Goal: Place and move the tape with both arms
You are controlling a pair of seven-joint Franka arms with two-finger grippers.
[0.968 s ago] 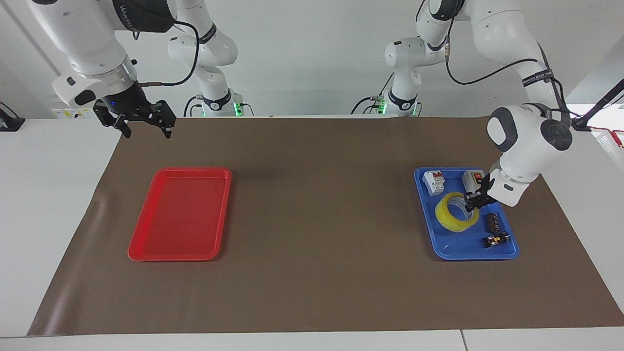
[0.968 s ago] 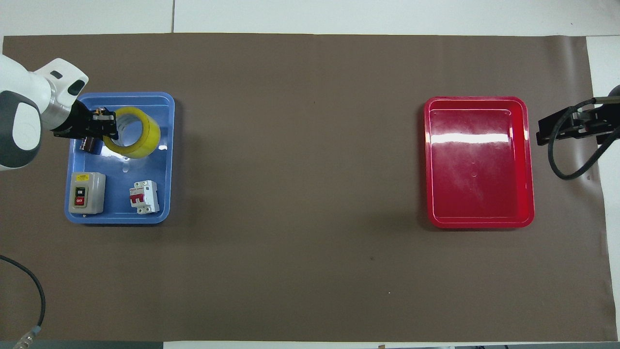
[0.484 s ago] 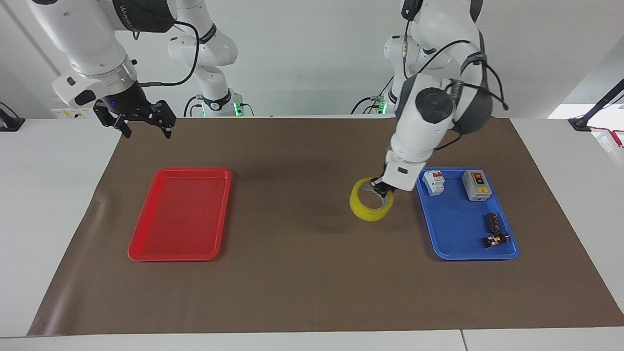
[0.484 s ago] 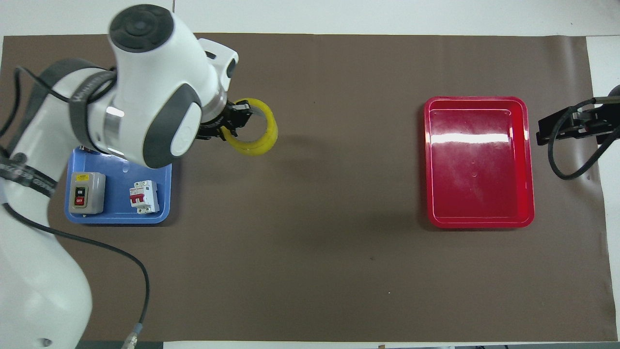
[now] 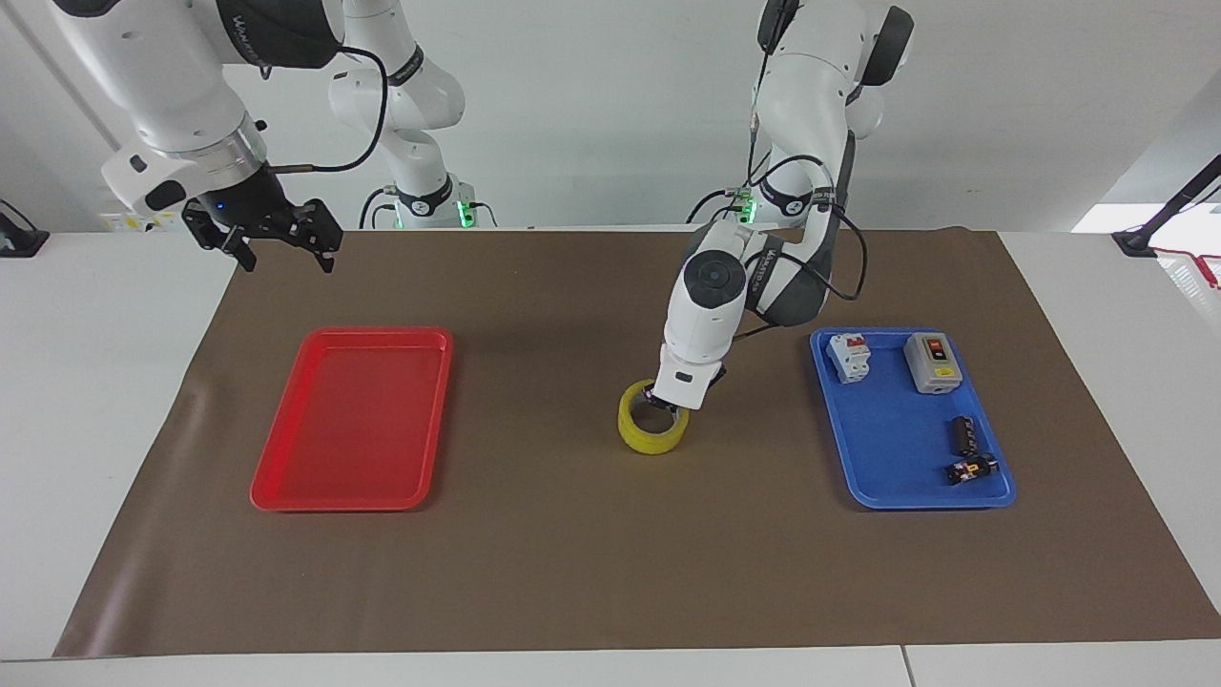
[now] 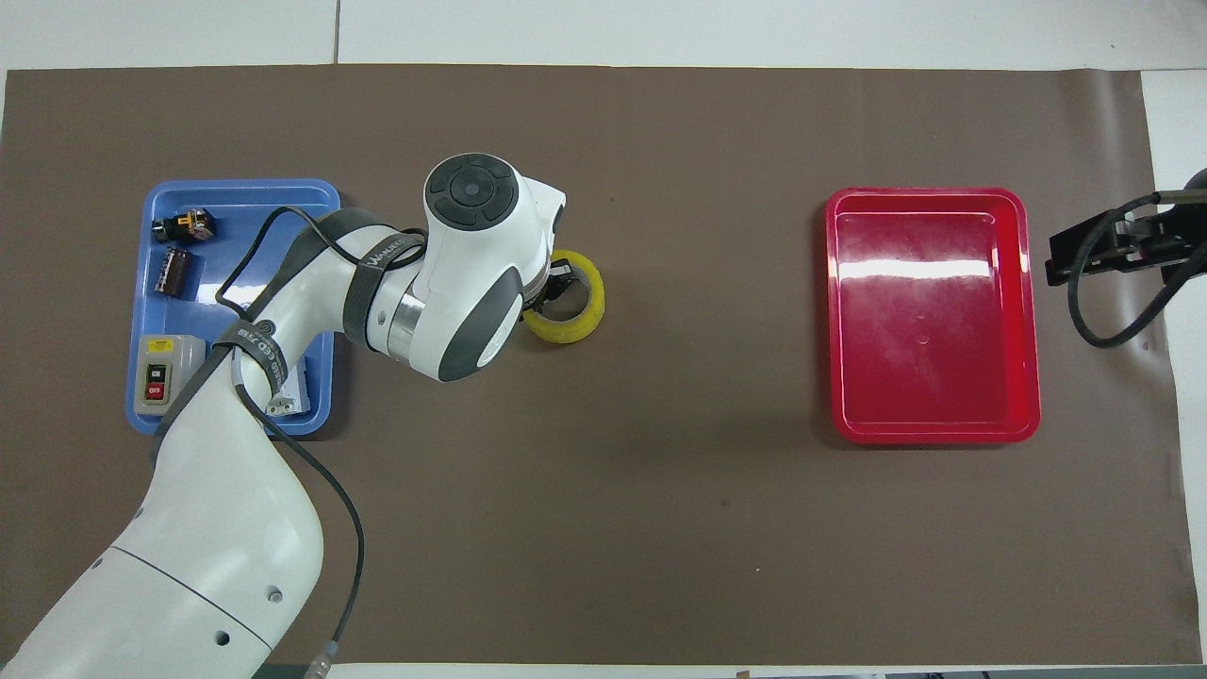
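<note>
The tape (image 5: 653, 430), low over or on the bench (image 5: 572, 572) between the red tray (image 5: 351, 420) and blue tray (image 5: 911, 425), is clamped by its wall in the left pincer (image 5: 665, 401), while the right pincer (image 5: 277, 237) is held spread, waiting high up near the red tray; an uneven release could leave the roll tipped or rolling.

The tape (image 5: 653, 431) (image 6: 567, 308) lies on the counter (image 5: 610, 572) (image 6: 603, 528) between two trays (image 5: 351, 417) (image 6: 934, 316), nearer the tray (image 5: 906, 420) (image 6: 236, 203) at the left arm's end.
</note>
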